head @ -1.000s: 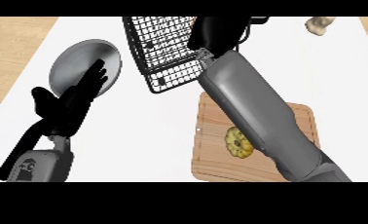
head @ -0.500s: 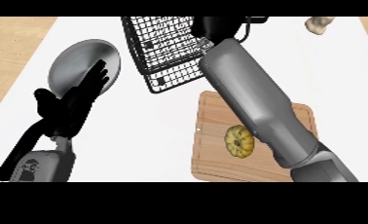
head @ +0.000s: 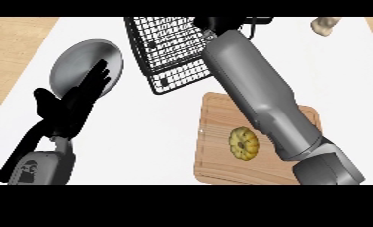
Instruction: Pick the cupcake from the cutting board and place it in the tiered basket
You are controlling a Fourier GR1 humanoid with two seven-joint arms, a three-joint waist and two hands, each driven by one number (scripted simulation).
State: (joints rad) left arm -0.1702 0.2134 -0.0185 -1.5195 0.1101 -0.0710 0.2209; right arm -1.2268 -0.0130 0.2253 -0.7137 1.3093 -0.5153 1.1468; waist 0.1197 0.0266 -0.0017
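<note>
Our right hand is stretched to the counter's far edge, over the back of the tiered basket; only a dark part of it shows past the grey forearm, so we cannot tell how its fingers are set or whether it holds anything. From there the forearm runs back toward us on a slant, crossing the wooden cutting board at the near right of the counter. A round yellow fluted cake, which we take for the cupcake, sits upright near the board's middle, just left of the forearm. So the cupcake lies well apart from the right hand, nearer to us and below the basket. Our left hand rests open at the near left, fingers up, partly over a round grey plate. A pale object lies at the far right corner
</note>
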